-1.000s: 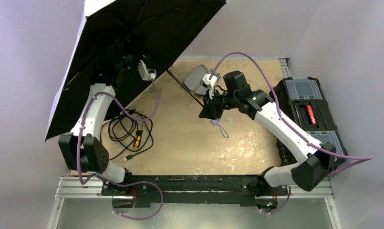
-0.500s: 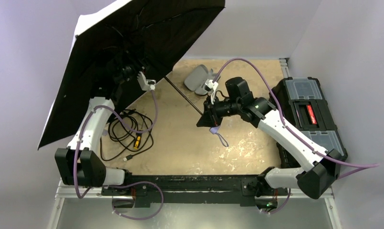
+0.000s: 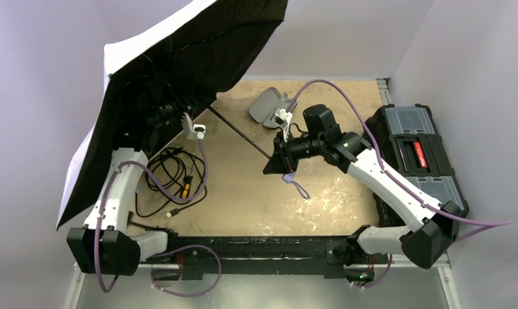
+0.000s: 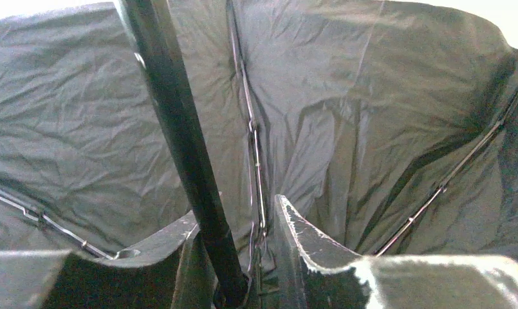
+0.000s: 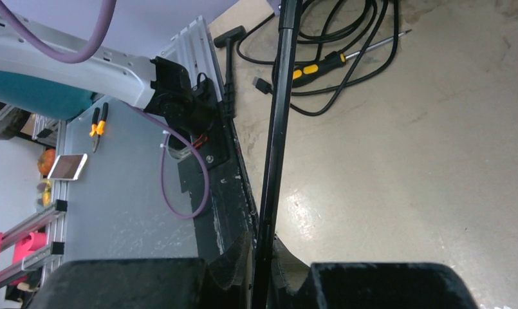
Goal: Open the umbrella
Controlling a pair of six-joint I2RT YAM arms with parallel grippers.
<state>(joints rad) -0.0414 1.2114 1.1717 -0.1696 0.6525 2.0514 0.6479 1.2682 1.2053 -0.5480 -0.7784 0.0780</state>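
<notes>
Open over the far-left corner of the table, the umbrella tilts with its black underside toward the overhead camera and a strip of pale lavender showing along its upper rim. Its thin black shaft slants from the canopy's hub down to the right gripper, whose fingers press in on either side of the shaft, clamped on it. A lavender loop dangles just on the near side of that gripper. The left gripper is up inside the canopy, its two fingers standing either side of the shaft with black fabric and thin ribs spreading ahead of them. One finger touches the shaft and the other stands off it, and whether they grip anything cannot be told. The tabletop is tan and scuffed, with pale worn patches on the near side of the right gripper. Left of that gripper, under the canopy's edge, lie a coiled black cable and a screwdriver with a yellow-and-black handle. Just beyond the gripper sits a grey pouch, and to its right a black toolbox beside the right-hand wall. Pale lavender-white walls close in the far side and both flanks, and an aluminium rail runs along the near edge where the arms are bolted.
</notes>
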